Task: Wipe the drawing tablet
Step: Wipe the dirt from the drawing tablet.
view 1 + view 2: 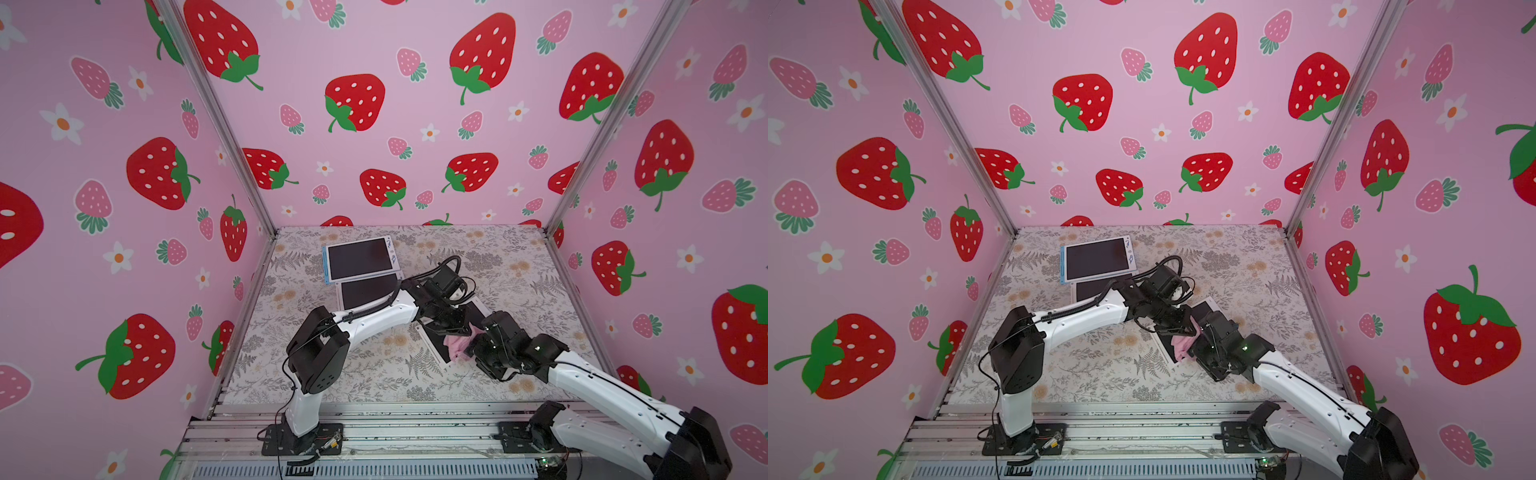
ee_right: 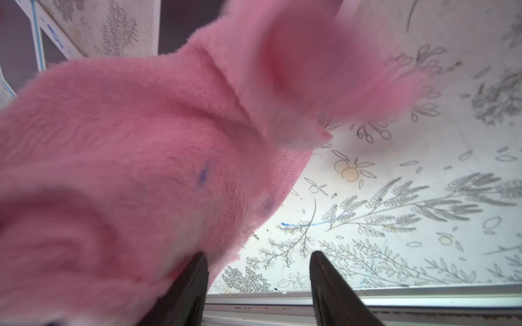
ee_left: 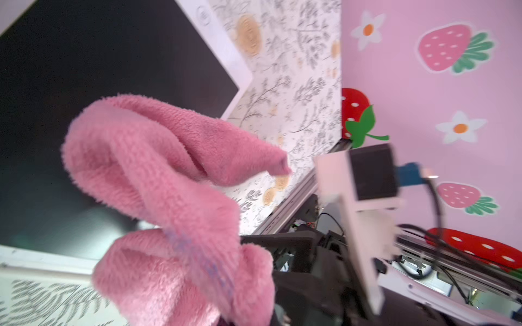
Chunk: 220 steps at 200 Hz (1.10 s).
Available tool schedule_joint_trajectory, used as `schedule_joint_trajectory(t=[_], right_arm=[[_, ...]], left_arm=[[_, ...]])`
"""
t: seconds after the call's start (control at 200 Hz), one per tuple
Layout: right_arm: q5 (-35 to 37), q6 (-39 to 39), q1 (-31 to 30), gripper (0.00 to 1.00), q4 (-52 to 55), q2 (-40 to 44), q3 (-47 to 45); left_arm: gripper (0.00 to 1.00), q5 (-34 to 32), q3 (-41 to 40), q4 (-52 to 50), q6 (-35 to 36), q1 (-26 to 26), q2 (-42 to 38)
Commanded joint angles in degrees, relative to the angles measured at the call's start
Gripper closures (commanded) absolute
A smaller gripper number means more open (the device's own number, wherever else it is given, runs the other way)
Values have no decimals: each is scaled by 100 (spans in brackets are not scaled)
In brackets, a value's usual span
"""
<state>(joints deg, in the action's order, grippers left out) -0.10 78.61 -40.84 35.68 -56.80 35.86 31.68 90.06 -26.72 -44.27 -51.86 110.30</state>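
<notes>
Well, my left gripper (image 1: 464,332) pinches the cloth (image 1: 455,348) over the drawing tablet (image 1: 438,345), mostly blocking it; right gripper (image 2: 257,254) gapes alongside; another tablet (image 1: 360,258) lies beyond.

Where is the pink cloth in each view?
In a top view: pink cloth, low and right of centre, over the nearest drawing tablet.
In a top view: same spot, low and just right of centre.
Left wrist: fills the middle, drawing tablet behind.
Right wrist: fills the left half.
Shared landmark: floral table cover.
</notes>
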Motion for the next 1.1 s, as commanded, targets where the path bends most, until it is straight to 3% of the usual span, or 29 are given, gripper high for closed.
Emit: schedule_joint_trajectory(t=[0.0,0.315,0.495,0.62,0.81,1.096], right_arm=[[235,-124,23,36,307,-52,-36],[-164,-604,-58,39,-509,-1329,396],[-416,-456,-60,39,-941,-1771,242],[-403,-253,-60,39,-1080,-1881,13],[-561,-29,-58,39,-1445,-2149,-267],[-579,119,-61,39,-1871,-2471,-220]], left_arm=[[100,112,6,-96,-24,97,-85],[100,-809,-961,-535,549,647,-218],[100,-838,-1029,-338,789,847,123],[100,-875,-831,-452,854,797,361],[100,-1616,-790,-1032,1076,648,518],[100,-2027,-597,-1442,1405,415,786]])
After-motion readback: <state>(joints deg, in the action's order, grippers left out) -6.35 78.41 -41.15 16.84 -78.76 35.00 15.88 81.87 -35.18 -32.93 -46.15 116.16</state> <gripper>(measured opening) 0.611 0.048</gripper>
